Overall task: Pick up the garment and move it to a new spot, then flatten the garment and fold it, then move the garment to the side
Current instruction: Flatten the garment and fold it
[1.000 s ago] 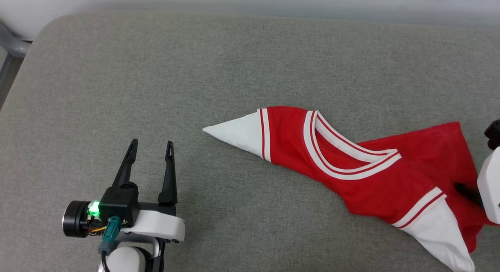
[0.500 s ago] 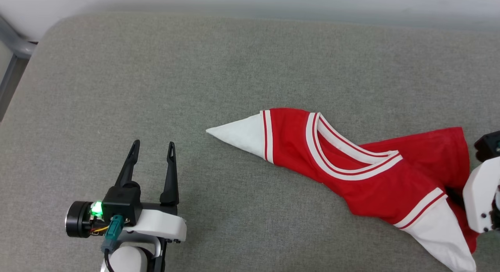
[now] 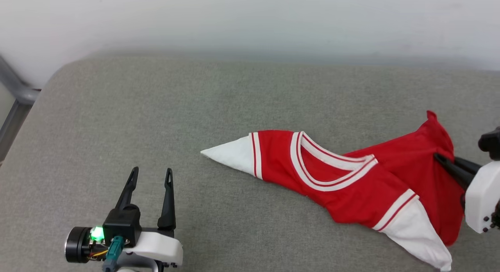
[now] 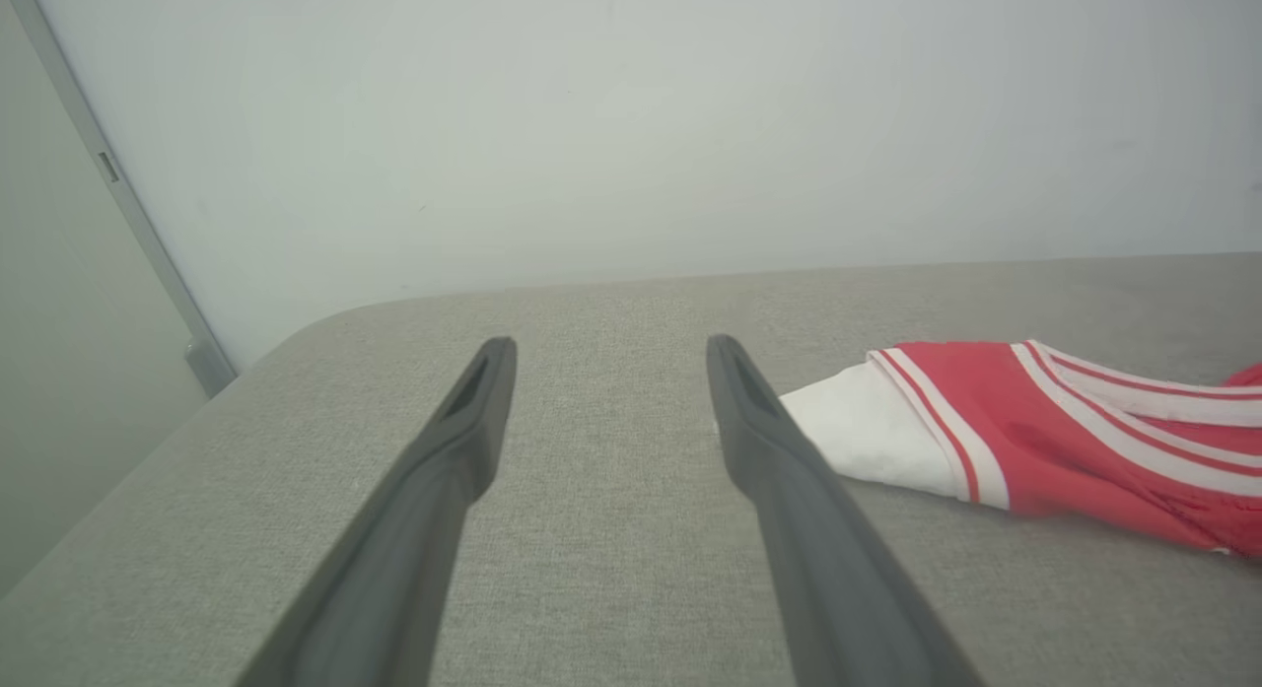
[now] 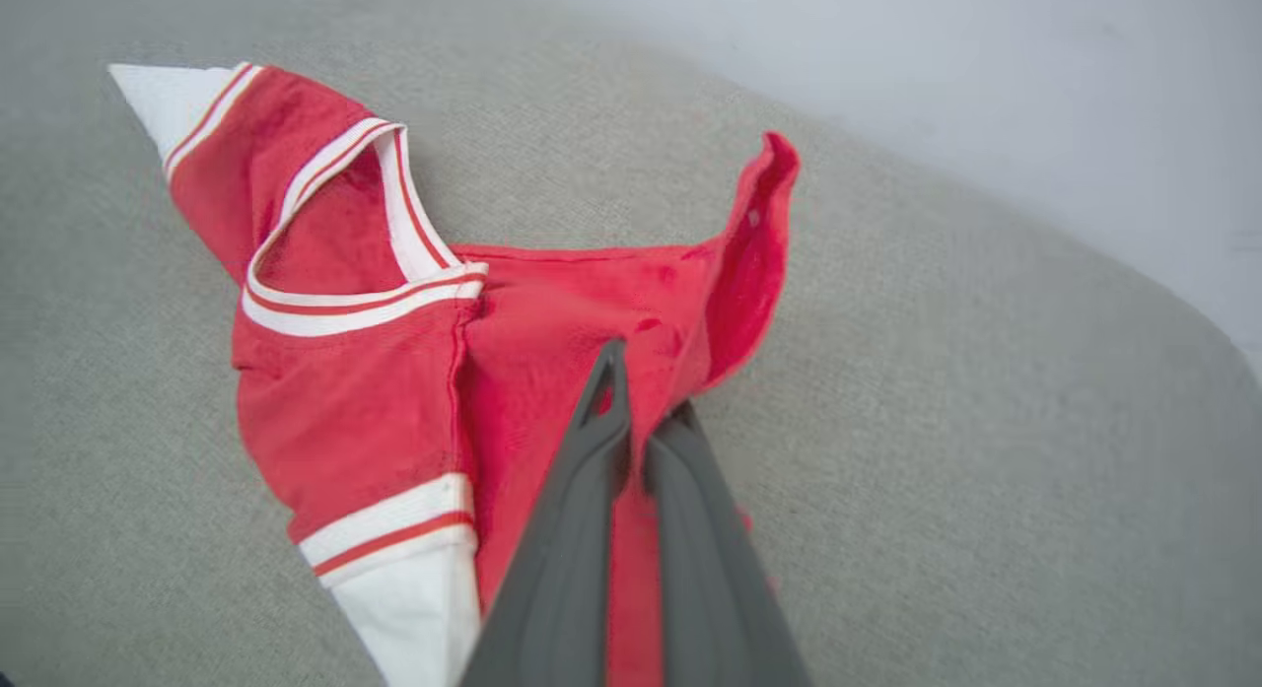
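The garment is a red jersey shirt with white sleeves and a striped collar, lying bunched across the grey surface at the centre right. My right gripper is shut on its red fabric near the right end, and that part is pulled up into a peak. In the right wrist view the two fingers meet with cloth pinched between them. My left gripper stands open at the lower left, well apart from the shirt. In the left wrist view one white sleeve tip lies just right of the open fingers.
The grey padded surface runs to a rounded far-left corner, with a pale wall behind it. A grey metal frame stands beyond the left edge.
My right gripper has closed on the garment's right end and lifted it into a peak. The head view has tilted, showing more wall. The left gripper has stayed open in place.
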